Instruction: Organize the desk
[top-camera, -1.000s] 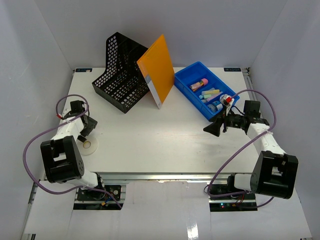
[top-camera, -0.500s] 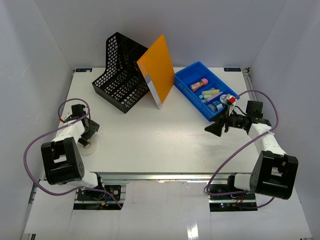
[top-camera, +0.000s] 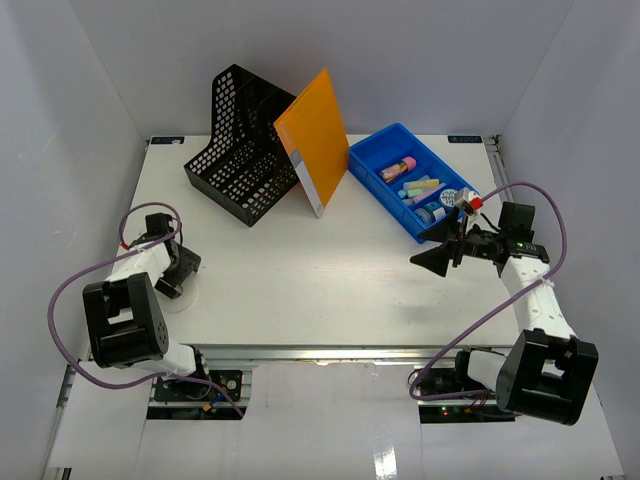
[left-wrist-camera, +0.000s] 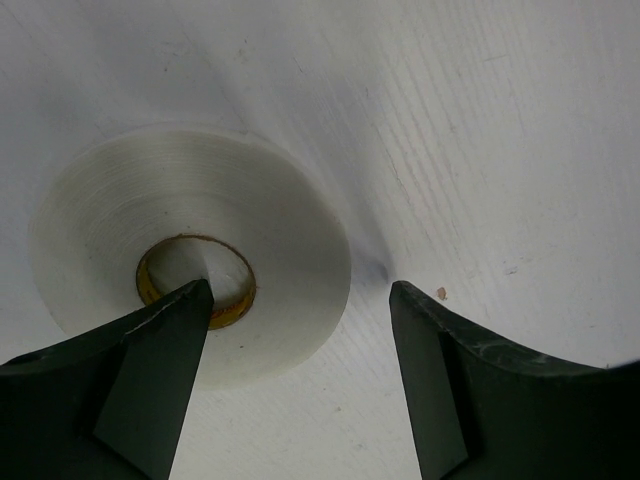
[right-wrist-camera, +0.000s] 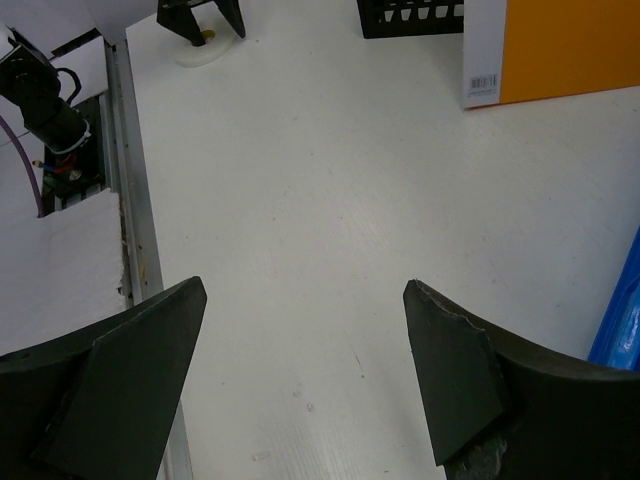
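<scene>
The white desk (top-camera: 320, 270) has an aluminium rail (top-camera: 330, 352) along its near edge. A roll of white tape (top-camera: 181, 296) lies flat at the desk's left side. My left gripper (top-camera: 178, 278) is open right over it. In the left wrist view the roll (left-wrist-camera: 250, 210) fills the left half, one fingertip (left-wrist-camera: 185, 310) is over its yellow core hole and the other is outside the roll's rim, so my left gripper (left-wrist-camera: 300, 300) straddles one wall of the roll. My right gripper (top-camera: 438, 260) is open and empty above bare desk (right-wrist-camera: 330, 200), beside the blue tray.
A black mesh file holder (top-camera: 240, 150) stands at the back. An orange folder (top-camera: 315, 140) leans against it and also shows in the right wrist view (right-wrist-camera: 560, 50). A blue tray (top-camera: 385, 160) at the back right holds markers and small items.
</scene>
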